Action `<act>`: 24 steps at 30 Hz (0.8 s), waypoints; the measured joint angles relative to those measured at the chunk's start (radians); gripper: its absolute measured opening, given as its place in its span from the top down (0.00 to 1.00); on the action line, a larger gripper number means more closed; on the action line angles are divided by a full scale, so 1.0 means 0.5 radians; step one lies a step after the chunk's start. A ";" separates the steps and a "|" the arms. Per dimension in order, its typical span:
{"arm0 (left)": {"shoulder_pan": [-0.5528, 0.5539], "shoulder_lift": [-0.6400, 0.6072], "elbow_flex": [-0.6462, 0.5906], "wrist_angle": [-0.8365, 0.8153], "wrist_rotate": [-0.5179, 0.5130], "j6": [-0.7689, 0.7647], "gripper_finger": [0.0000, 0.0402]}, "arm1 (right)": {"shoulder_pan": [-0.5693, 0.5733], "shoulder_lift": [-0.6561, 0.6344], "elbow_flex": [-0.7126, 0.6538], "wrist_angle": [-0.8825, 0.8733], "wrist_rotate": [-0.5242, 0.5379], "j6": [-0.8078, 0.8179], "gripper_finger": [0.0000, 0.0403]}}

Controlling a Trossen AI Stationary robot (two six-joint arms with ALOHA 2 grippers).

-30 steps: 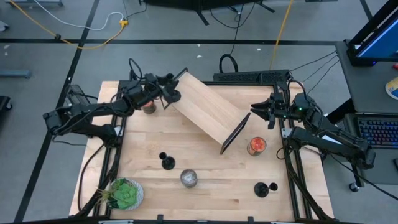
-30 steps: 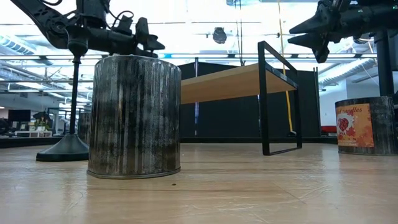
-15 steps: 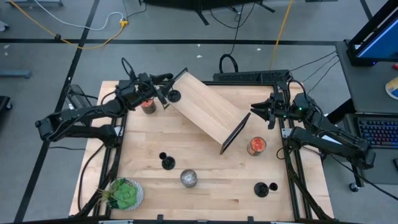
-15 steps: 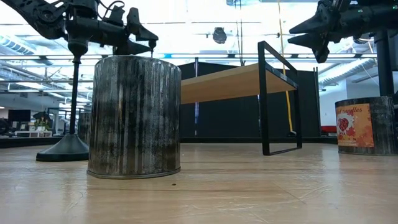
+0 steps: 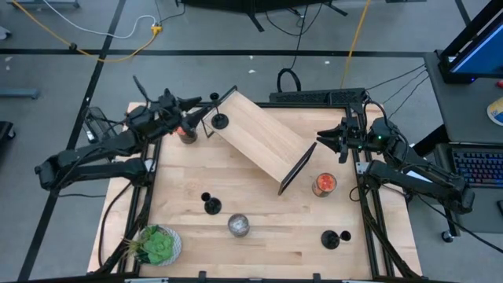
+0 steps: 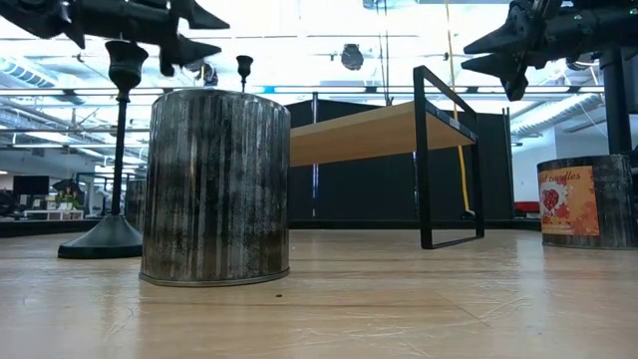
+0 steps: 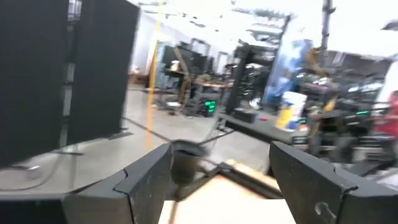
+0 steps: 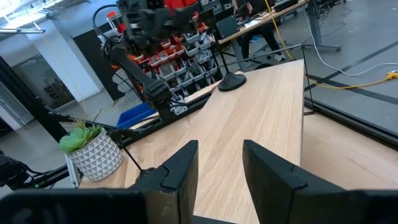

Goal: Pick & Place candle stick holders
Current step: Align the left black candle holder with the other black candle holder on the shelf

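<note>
At the raised wooden shelf's (image 5: 263, 143) far-left corner: small black metal candle stick holder (image 5: 220, 121) standing upright.
Left gripper (image 5: 185, 110) just beside it, jaws apart and empty; right gripper (image 5: 325, 139) well apart, jaws partly closed, empty.

Wooden shelf (image 5: 263, 141) slanting across the table's (image 5: 267, 251) far half, one candle stick holder (image 5: 220, 121) on its left end; silver jar (image 5: 239, 226) front-centre, potted plant (image 5: 157, 245) at front-left corner.
</note>
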 joint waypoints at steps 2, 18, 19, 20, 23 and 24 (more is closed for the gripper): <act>-0.066 -0.070 0.000 -0.053 0.048 -0.068 0.31 | 0.000 0.000 0.000 0.000 0.000 0.000 0.71; -0.713 -0.151 0.429 -1.354 -0.054 -0.573 0.31 | -0.001 0.000 0.000 0.000 0.000 -0.001 0.71; -0.749 -0.139 0.481 -1.443 -0.065 -0.602 0.31 | 0.000 0.000 0.000 0.000 0.000 -0.001 0.71; -0.784 -0.118 0.529 -1.543 -0.073 -0.628 0.31 | 0.000 0.000 0.000 0.000 0.000 0.000 0.71; -0.881 -0.034 0.659 -1.768 -0.074 -0.723 0.31 | -0.001 0.000 0.000 0.000 0.000 -0.001 0.71; -0.909 -0.002 0.688 -1.851 -0.074 -0.770 0.31 | -0.001 0.001 0.000 0.000 0.001 -0.001 0.71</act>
